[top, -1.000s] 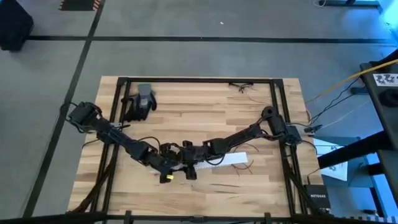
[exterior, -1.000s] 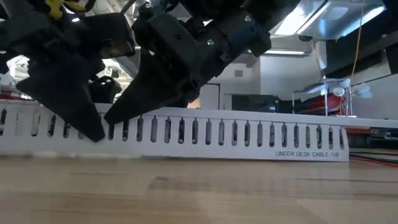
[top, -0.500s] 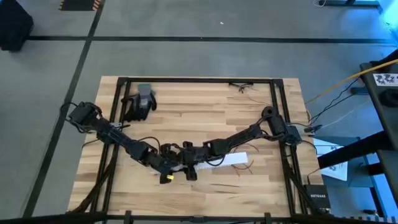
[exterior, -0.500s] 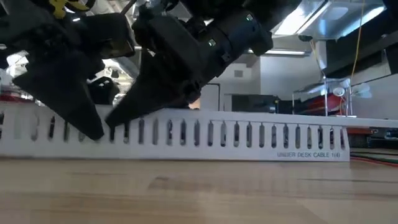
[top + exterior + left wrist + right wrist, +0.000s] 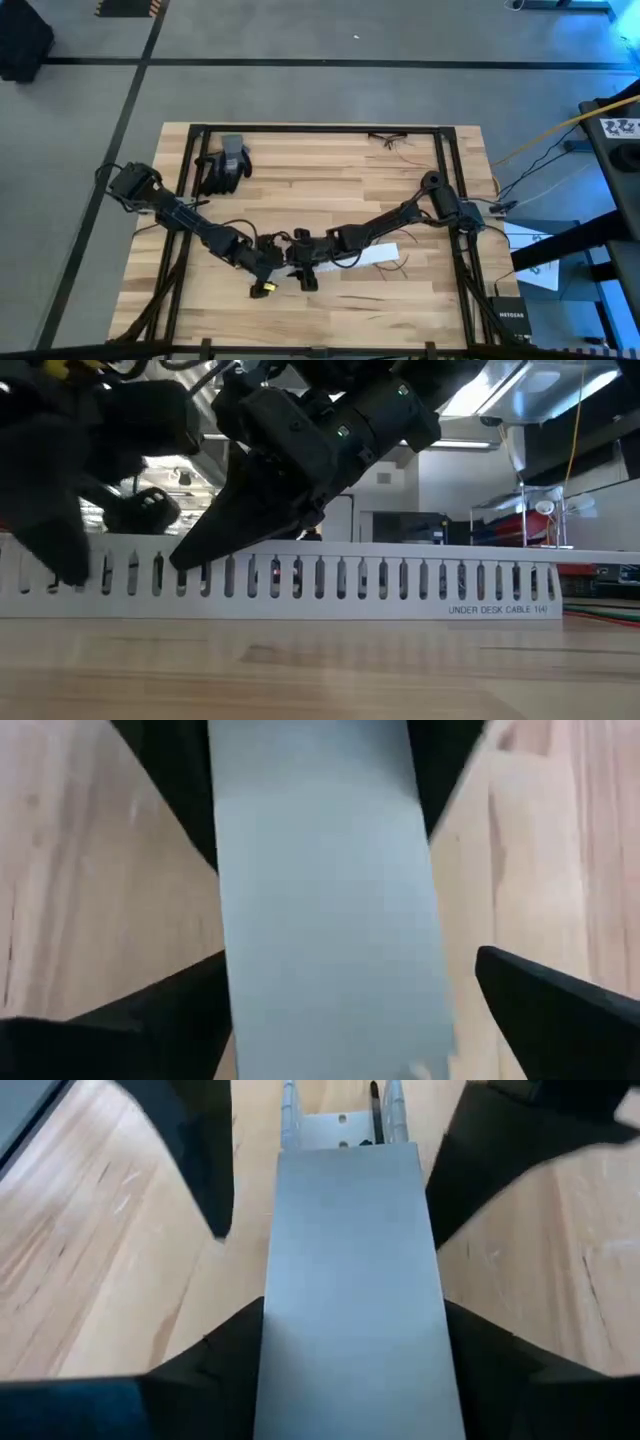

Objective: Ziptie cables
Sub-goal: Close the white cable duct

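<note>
Over the white strip [image 5: 372, 257], left hand [image 5: 285, 262] open, right hand closed on it

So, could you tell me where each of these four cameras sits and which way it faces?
High view: overhead, facing straight down on the table; both arms show.
Low view: at tabletop height, facing level across the white slotted strip; both grippers hang above.
Left wrist view: on the left arm, facing the strip.
Right wrist view: likewise; both wrist views share that strip between dark fingers.
</note>
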